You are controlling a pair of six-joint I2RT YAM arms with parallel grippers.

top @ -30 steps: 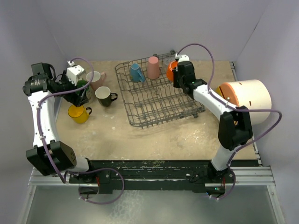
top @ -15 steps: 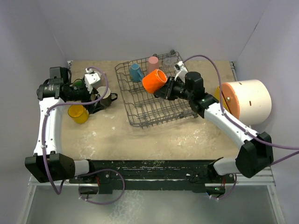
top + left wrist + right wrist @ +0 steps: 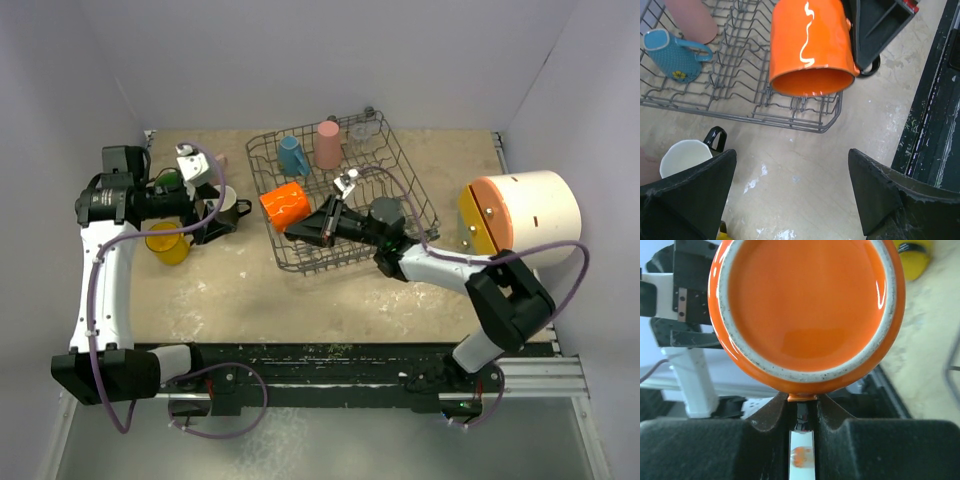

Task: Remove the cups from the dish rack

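My right gripper [image 3: 308, 222] is shut on the handle of the orange cup [image 3: 283, 205], which lies on its side in the air over the left end of the dish rack [image 3: 400, 175]. The right wrist view shows the cup's base [image 3: 805, 310] above the jaws [image 3: 802, 401]. My left gripper [image 3: 214, 214] stands open and empty left of the rack, facing the orange cup [image 3: 810, 47]; bare tabletop lies between its fingers [image 3: 690, 195]. A blue cup [image 3: 292, 155], a tall pink tumbler [image 3: 328, 143] and a clear glass [image 3: 362, 128] stand in the rack.
A yellow cup [image 3: 165, 243] and a black mug with a cream inside [image 3: 230, 203] sit on the table by the left gripper. A big white cylinder with an orange end [image 3: 520, 215] lies at the right edge. Purple-grey walls close in the table.
The right arm lifted the orange cup from the rack's far right corner and swung it to the rack's left end. The left gripper moved right, toward the rack.
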